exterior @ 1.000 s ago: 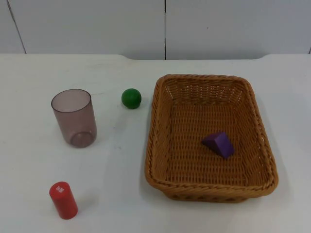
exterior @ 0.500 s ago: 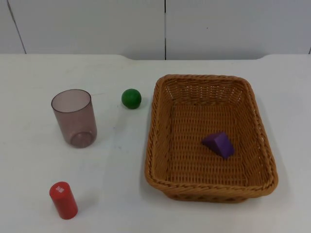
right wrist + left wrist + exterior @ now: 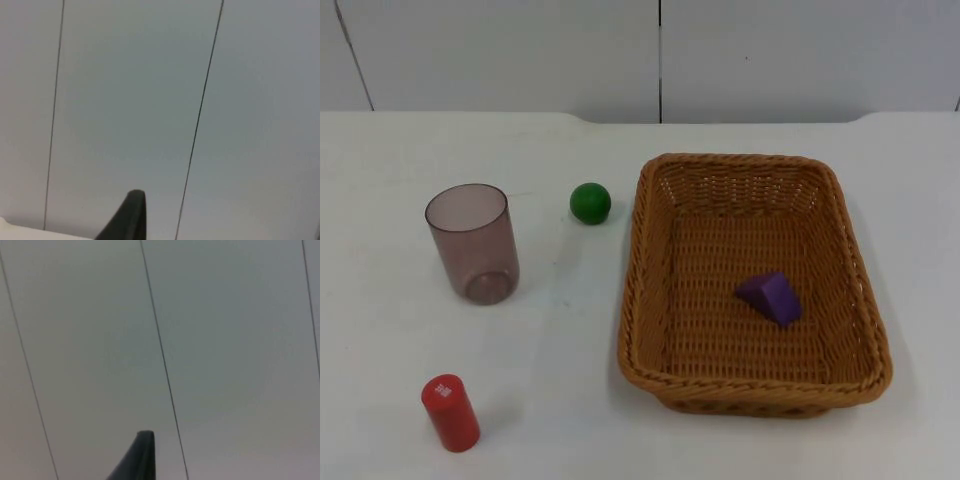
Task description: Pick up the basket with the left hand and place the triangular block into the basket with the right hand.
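Observation:
A brown wicker basket [image 3: 645, 260] stands on the white table right of centre. The purple triangular block [image 3: 771, 298] lies inside it, on the basket floor toward the right side. My left gripper [image 3: 141, 452] is held up away from the table and faces the grey partition wall [image 3: 225, 340]. My right gripper [image 3: 132, 212] likewise points at the partition wall [image 3: 125, 100], with a sliver of table edge below it. Both arms wait off the table area.
A clear purple-tinted cup [image 3: 472, 243] stands upright at the left. A green ball [image 3: 590, 202] lies between the cup and the basket. A red cylinder [image 3: 450, 412] stands near the front left edge.

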Controlling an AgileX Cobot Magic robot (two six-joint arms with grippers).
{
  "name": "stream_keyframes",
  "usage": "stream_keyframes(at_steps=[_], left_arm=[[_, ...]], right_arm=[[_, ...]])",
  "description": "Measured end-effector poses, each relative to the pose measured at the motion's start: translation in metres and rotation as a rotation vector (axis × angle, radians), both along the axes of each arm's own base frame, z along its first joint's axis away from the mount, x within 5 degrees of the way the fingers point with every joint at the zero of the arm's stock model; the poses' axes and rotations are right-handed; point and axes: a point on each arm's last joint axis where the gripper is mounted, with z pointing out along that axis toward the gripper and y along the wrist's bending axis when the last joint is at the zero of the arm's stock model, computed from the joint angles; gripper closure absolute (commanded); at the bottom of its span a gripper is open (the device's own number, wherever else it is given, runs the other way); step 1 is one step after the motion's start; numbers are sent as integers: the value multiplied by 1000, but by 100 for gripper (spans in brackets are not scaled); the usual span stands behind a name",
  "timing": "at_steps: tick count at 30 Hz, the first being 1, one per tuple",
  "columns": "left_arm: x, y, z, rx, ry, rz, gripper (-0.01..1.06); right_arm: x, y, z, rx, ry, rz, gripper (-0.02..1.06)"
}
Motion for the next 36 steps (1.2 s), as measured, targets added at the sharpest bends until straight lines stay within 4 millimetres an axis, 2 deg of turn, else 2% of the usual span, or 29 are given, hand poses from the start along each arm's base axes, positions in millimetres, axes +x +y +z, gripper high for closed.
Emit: stream_keyframes(at_steps=[17, 22, 27, 28, 34, 36], left_arm=[[1, -3, -5, -9, 59, -37, 0], [5, -3, -10, -61, 99, -46, 0], [28, -3, -37, -106, 282, -44, 0], [28, -3, -37, -106, 282, -44, 0], [65, -3, -82, -106, 509, -21, 0], [68, -3, -86, -106, 526, -20, 0]], right_arm=[[0, -5, -1, 83, 12, -38, -1], [8, -5, -10, 107, 76, -48, -1], [28, -5, -32, 118, 232, -60, -1], [28, -5, -32, 118, 232, -60, -1], [60, -5, -68, 157, 420, -75, -1], [65, -5, -75, 156, 449, -77, -1]])
